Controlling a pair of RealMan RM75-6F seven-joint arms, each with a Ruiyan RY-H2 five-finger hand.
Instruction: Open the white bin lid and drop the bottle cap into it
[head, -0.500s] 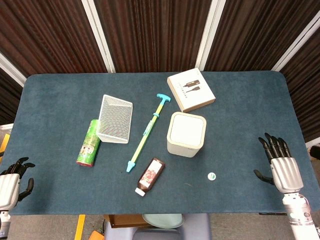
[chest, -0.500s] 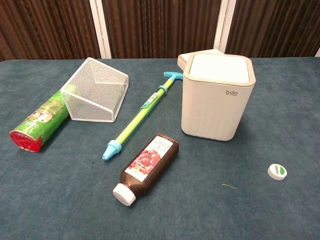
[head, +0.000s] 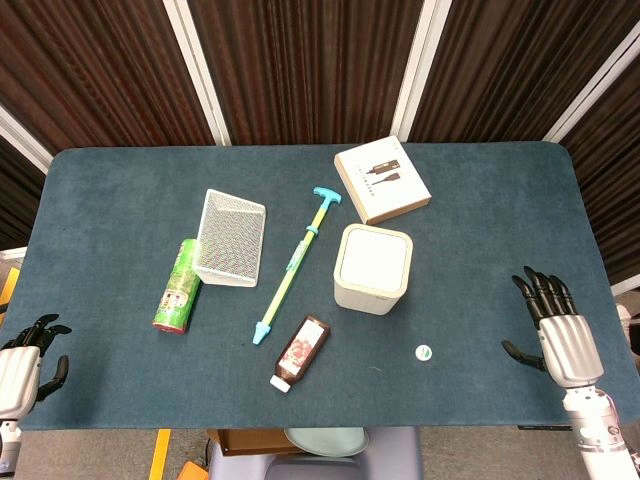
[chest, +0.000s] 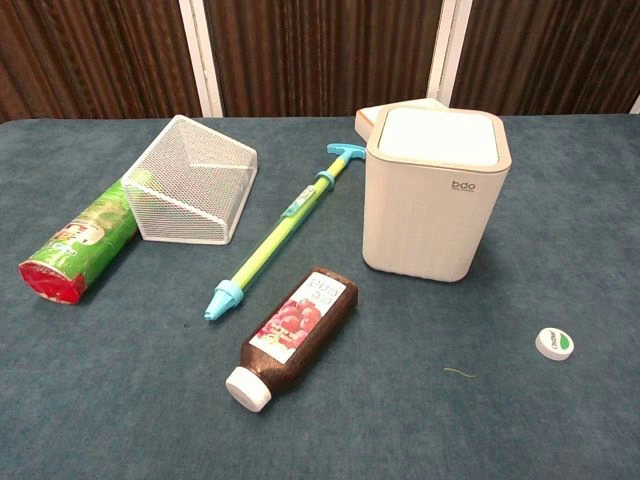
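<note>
The white bin (head: 372, 268) (chest: 435, 195) stands upright near the table's middle with its lid down. The small white bottle cap (head: 424, 352) (chest: 554, 343) lies flat on the blue cloth, in front of the bin and to its right. My right hand (head: 560, 328) hovers at the table's front right edge, fingers spread, holding nothing, well right of the cap. My left hand (head: 22, 365) sits off the front left corner with its fingers apart and nothing in it. Neither hand shows in the chest view.
A brown sauce bottle (head: 300, 352), a green-yellow pump stick (head: 293, 264), a white mesh basket (head: 231, 238) and a green can (head: 177, 285) lie left of the bin. A white box (head: 381, 179) lies behind it.
My right hand has shifted slightly left and toward the front edge. Nothing else has moved.
</note>
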